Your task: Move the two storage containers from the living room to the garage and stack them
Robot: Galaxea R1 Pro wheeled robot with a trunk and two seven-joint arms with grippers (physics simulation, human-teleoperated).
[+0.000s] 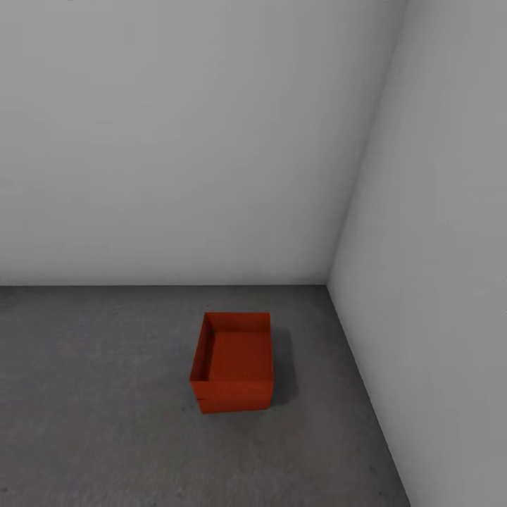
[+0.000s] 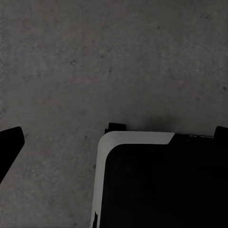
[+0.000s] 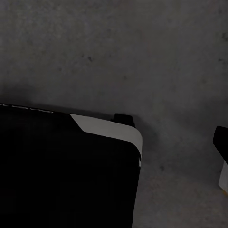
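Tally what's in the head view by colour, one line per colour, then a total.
Orange-red: 1 stack of storage containers; a seam low on its front suggests two nested, uncertain
Dark grey: 1 floor
Pale grey: 2 walls
Total: 4

My wrist cameras show my base [image 2: 161, 185] as a black block with a rounded, white-trimmed corner; a dark finger [image 2: 8, 145] edges in.

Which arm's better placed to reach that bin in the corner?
Left, marginally. The storage container sits slightly left of centre in the head view, and the wall crowds the right side. Both wrist views face the floor.
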